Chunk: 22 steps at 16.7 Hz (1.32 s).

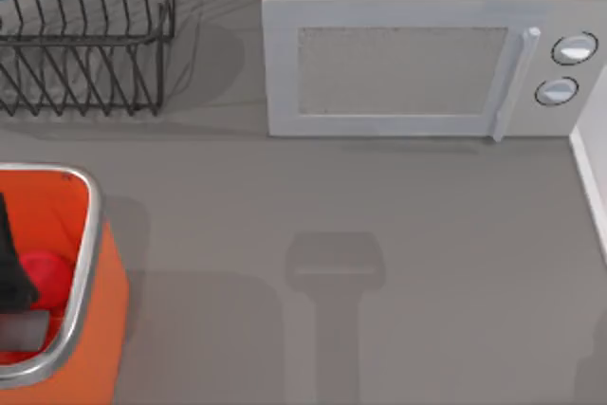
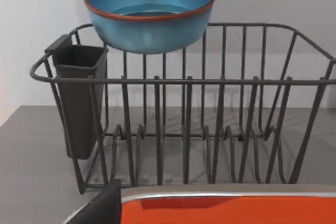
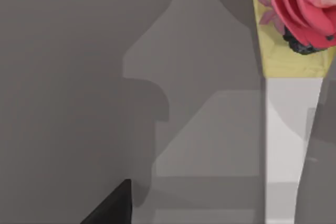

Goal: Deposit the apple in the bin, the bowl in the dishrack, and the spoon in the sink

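Already the apple (image 1: 45, 277), a plain bright-red ball, lies inside the orange, silver-rimmed bin (image 1: 87, 263) at the table's eight o'clock. Over it hangs my left gripper (image 1: 11, 277); whether its fingers are apart I cannot tell. At eleven o'clock the teal bowl (image 2: 149, 13), reddish-brown at the rim, sits atop the black wire dishrack (image 2: 210, 124).

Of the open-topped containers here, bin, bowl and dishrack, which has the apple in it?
The orange bin at the table's left edge; the red apple lies inside it. The teal bowl looks empty and sits on the dishrack.
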Each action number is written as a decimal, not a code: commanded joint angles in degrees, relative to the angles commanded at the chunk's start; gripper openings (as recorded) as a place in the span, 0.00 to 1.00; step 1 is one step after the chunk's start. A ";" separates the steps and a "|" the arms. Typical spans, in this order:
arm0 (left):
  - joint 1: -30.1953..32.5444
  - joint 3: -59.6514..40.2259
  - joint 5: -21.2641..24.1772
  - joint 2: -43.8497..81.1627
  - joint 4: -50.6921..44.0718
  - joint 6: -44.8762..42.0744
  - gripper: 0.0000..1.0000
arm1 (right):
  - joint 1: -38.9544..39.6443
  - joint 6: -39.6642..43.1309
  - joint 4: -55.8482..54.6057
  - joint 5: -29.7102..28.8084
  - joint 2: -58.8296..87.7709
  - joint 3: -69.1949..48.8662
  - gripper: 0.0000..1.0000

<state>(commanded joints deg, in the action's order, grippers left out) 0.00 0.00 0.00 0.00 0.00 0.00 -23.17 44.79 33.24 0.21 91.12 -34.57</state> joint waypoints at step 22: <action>0.00 0.00 0.00 0.00 0.00 0.00 1.00 | 0.00 0.00 0.00 0.00 0.00 0.00 0.00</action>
<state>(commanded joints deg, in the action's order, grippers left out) 0.00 0.00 0.00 0.00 0.00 0.00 -23.17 44.79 33.24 0.21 91.12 -34.57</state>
